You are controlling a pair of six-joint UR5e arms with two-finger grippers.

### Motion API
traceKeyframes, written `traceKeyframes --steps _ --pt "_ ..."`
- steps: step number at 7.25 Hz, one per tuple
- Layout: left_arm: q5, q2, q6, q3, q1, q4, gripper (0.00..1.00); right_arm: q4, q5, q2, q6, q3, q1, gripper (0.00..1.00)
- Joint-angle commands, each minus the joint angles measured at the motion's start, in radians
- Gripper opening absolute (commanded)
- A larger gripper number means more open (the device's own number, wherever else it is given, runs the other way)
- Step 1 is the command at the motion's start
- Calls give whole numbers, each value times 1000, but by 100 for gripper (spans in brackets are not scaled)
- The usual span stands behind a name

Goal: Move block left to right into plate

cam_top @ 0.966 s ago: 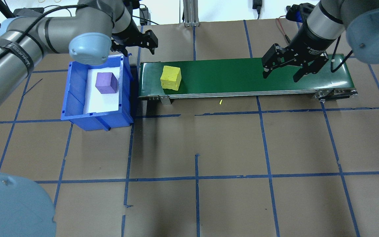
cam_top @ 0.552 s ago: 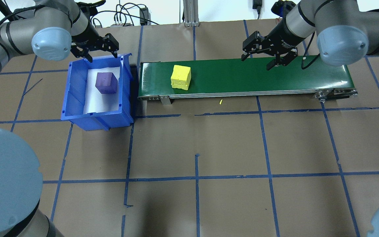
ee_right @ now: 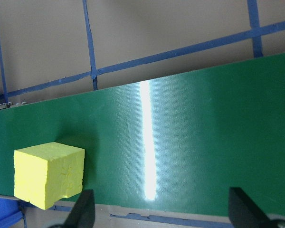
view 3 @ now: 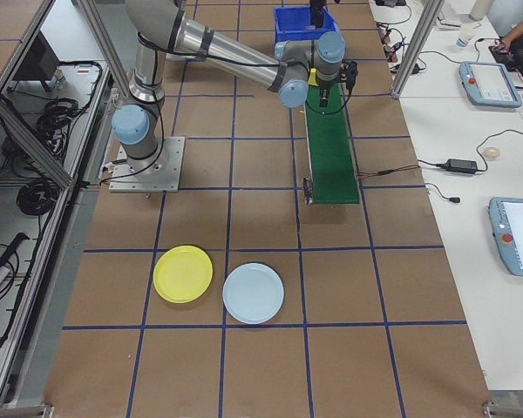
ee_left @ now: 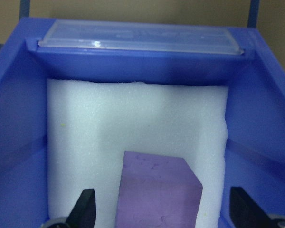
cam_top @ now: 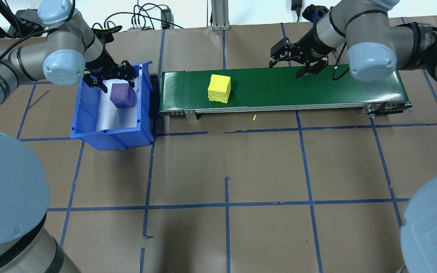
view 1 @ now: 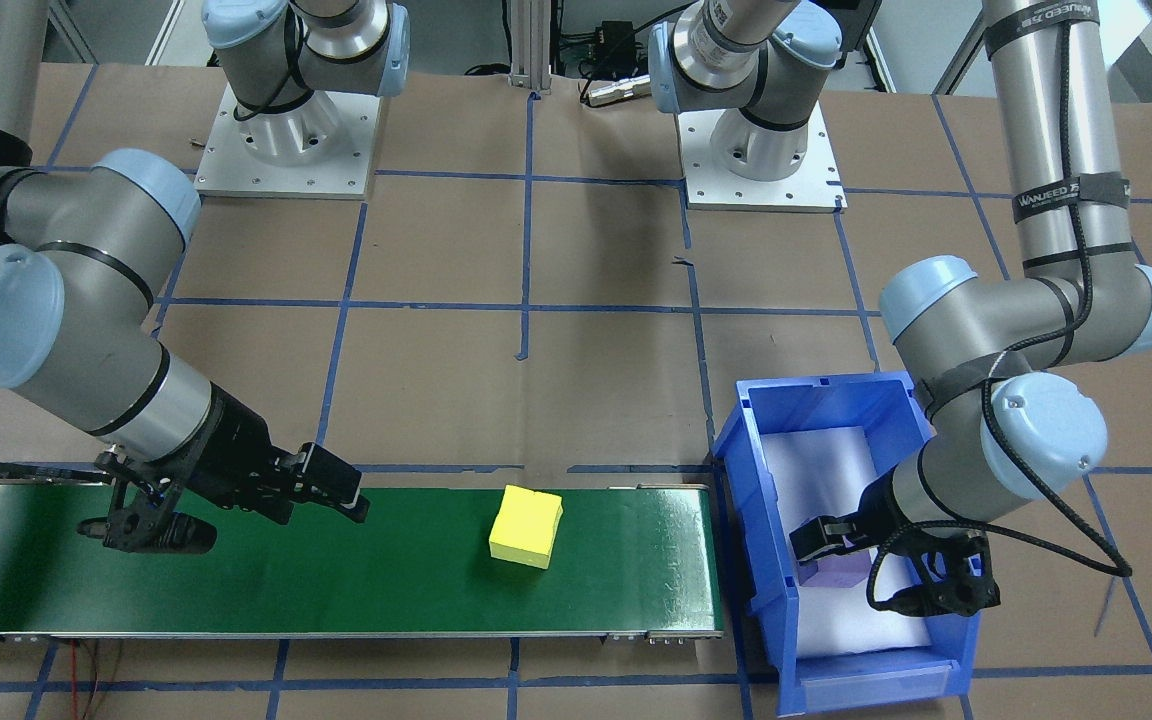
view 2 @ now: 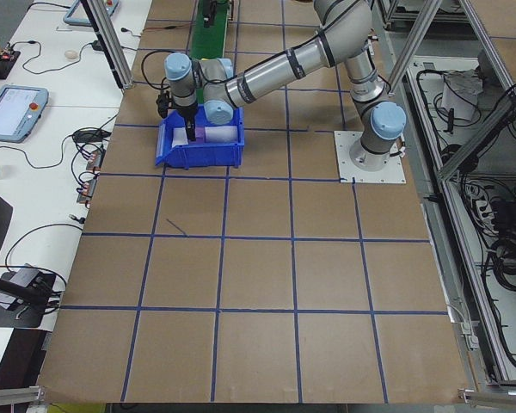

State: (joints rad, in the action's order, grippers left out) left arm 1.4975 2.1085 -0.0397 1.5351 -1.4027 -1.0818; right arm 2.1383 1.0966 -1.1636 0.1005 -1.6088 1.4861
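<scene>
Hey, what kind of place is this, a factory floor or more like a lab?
More likely a robotics lab or test cell than a factory: a small green conveyor belt sits on a paper-covered table gridded with blue tape, and teach pendants with loose cables lie on side benches.

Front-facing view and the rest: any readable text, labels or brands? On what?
"WANJEED": white print on the black strap around the left arm's upright link.
Second strap higher on the same link: white print, too small and cut off to read.
Pendant screen on the side bench: too small to read.
Nothing legible on the blocks, bin, belt or plates.
</scene>
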Motion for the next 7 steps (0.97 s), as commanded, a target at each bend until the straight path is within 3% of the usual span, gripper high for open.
traceKeyframes --steps 1,3,6,7 --pt "3 4 -70 22 1 2 14 18 -30 30 57 9 0 100" --pt "0 -21 -43 -19 -1 -6 14 12 -29 29 89 -6 3 100" --pt "-11 -148 3 -116 -13 -228 16 17 -29 24 99 -37 5 100" --pt "-11 -188 32 -115 -53 -251 17 17 -30 24 99 -49 5 100"
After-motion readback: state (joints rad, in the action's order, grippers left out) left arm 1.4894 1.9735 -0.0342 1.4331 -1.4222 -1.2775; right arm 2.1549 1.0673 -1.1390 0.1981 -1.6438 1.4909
